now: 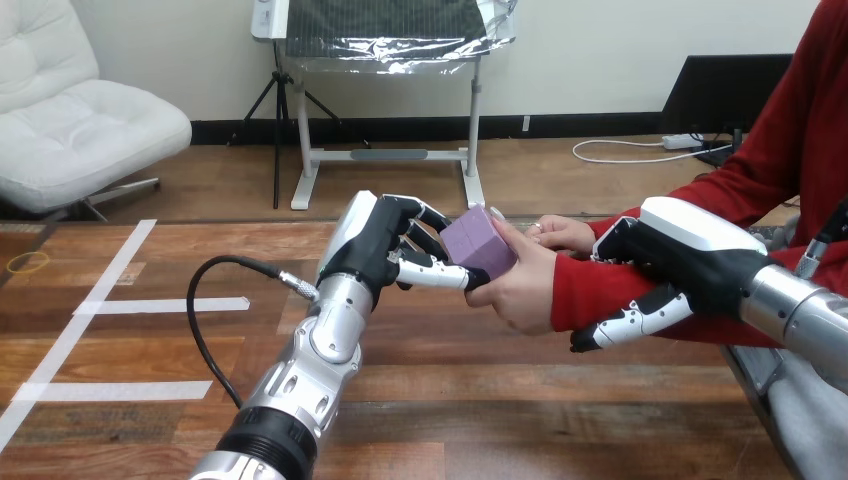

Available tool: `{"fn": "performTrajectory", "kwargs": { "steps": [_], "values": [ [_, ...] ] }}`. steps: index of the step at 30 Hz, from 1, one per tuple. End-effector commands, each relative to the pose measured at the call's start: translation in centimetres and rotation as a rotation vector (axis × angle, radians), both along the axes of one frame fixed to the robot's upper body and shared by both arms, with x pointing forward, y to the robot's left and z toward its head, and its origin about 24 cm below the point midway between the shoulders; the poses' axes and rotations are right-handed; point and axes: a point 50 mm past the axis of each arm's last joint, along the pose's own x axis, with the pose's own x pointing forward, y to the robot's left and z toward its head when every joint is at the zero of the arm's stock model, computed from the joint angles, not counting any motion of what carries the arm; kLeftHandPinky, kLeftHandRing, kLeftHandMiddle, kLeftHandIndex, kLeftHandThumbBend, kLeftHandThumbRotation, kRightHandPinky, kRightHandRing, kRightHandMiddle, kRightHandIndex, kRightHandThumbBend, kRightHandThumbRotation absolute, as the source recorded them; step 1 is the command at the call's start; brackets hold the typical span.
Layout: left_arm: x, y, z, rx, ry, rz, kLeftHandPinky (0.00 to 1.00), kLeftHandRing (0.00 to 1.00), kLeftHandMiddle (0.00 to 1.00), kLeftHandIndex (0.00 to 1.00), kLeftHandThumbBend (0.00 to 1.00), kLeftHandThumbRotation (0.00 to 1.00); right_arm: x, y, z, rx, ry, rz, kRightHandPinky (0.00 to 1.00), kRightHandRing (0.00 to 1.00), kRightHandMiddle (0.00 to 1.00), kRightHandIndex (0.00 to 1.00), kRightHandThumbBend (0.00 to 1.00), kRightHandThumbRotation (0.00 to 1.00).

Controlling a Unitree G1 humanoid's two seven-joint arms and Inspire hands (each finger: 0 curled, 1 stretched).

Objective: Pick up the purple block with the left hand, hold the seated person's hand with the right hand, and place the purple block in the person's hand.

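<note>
While the left hand (385,245) clutched the purple block (480,245) well above the wooden table (150,420), fingers and thumb pinching it from the view's left, the person's hand (520,288) cupped that same block from its other side and from below, touching it. Just beyond the block at the view's right, the right hand (668,262) sat over the person's wrist (575,300) in its red sleeve, fingers (630,322) wrapped round underneath!

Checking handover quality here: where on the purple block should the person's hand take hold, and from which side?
Probably its right and lower faces, from the view's right. The purple block is a tilted cube; the left hand pinches its left side with fingers and thumb, so only the faces toward the person's hand are free.
</note>
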Motion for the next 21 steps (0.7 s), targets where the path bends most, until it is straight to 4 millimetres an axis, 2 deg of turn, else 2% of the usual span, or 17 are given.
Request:
{"fn": "performTrajectory", "kwargs": {
  "steps": [1, 12, 21],
  "values": [
    [0.63, -2.99, 2.26, -0.008, -0.073, -0.109, 0.24, 0.32, 0.4, 0.44, 0.76, 0.0, 1.05, 2.87, 3.7, 0.132, -0.164, 0.094, 0.16, 0.19, 0.25, 0.27, 0.91, 0.42],
    [0.59, -2.77, 2.17, -0.002, -0.066, -0.118, 0.23, 0.32, 0.39, 0.44, 0.75, 0.0, 1.04, 2.64, 3.56, 0.122, -0.161, 0.086, 0.16, 0.2, 0.25, 0.27, 0.91, 0.42],
    [0.66, -2.37, 2.38, 0.002, -0.04, -0.151, 0.29, 0.37, 0.43, 0.45, 0.73, 0.0, 1.0, 2.4, 3.3, 0.13, -0.161, 0.079, 0.18, 0.21, 0.26, 0.28, 0.91, 0.41]
  ]
}}
